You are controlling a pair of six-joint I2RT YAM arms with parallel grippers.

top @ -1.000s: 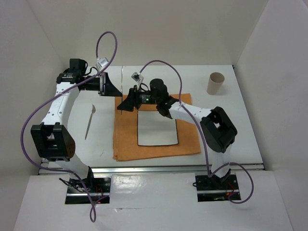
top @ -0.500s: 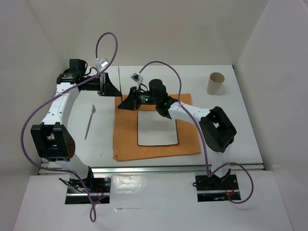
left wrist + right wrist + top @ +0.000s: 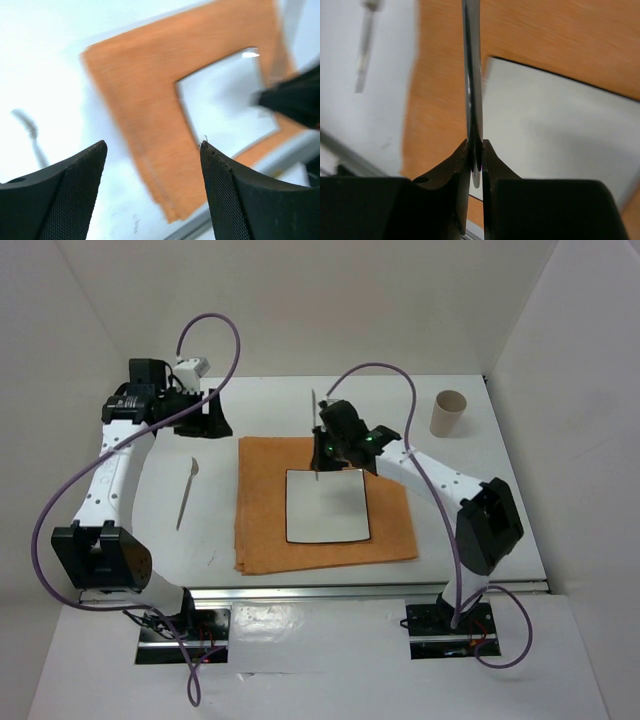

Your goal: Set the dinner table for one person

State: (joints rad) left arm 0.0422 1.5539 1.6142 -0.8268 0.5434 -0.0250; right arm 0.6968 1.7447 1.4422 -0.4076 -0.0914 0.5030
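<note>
Dial centred on the plate, 6 o'clock toward the arm bases.

1. Dinner table (image 3: 210,525): white top under everything, with a rail at 6 o'clock. Judged rigid, heavy, fixed and smooth. It is nothing to grip, only a surface to set things on, and cutlery may skate on it.
2. Orange cloth (image 3: 260,525): centre, flat, soft.
3. Plate (image 3: 327,510): square, white, on the cloth.
4. Loose utensil (image 3: 186,497): 9 o'clock, on bare table beside the cloth. Fork or spoon, unclear.
5. Right gripper (image 3: 475,150): over the plate's 12 o'clock edge, fingers clamped on a thin flat cutlery piece (image 3: 471,75) that projects beyond the tips.
6. Left gripper (image 3: 152,145): 10 o'clock, fingers apart, nothing between.
7. Paper cup (image 3: 447,413): 2 o'clock, upright.
</note>
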